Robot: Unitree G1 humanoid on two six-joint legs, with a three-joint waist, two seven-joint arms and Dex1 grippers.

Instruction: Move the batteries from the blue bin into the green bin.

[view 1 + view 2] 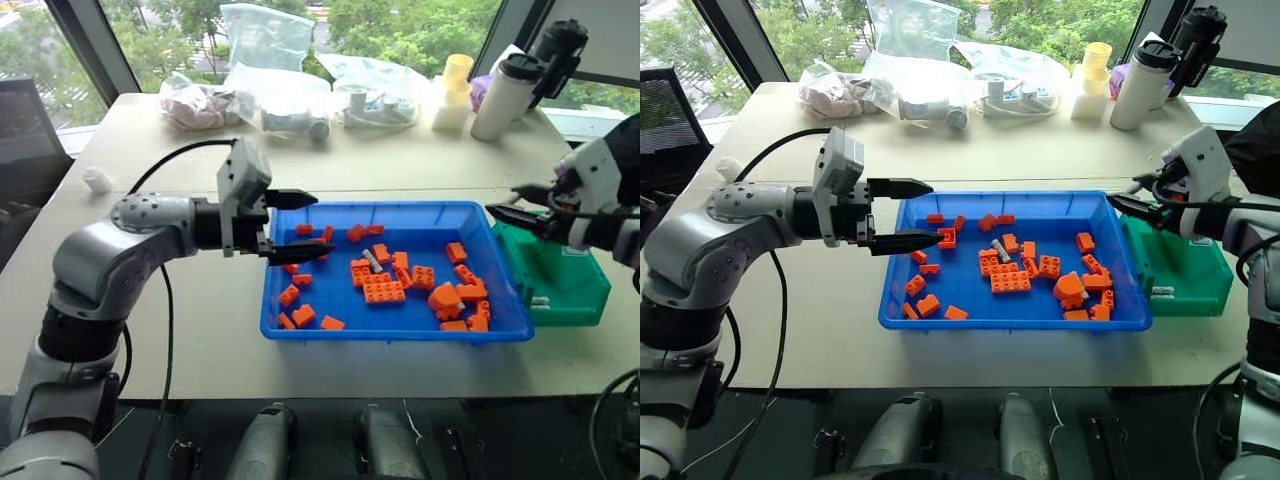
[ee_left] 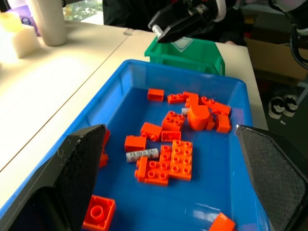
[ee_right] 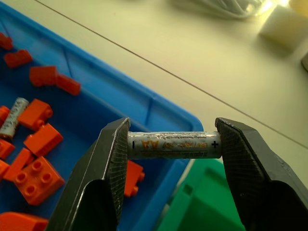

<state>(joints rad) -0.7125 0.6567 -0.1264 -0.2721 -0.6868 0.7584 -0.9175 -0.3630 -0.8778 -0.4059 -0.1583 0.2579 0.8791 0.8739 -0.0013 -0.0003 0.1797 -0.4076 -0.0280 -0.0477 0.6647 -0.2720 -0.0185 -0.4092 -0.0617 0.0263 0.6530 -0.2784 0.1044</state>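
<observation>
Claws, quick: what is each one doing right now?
Left claw: open, holding nothing, at the blue bin's edge.
Right claw: shut on a battery, by the green bin.

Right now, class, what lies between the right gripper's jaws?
A battery, clamped end to end, in the right wrist view, above the blue bin's rim.

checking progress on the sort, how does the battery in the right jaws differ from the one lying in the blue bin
The held battery is off the bin floor, clamped end to end by the right gripper over the border between the blue bin and the green bin. The loose battery lies flat on the blue bin floor among orange bricks, untouched. The held one's printed marks are readable; the loose one's are not. Both are silver-grey cylinders.
</observation>
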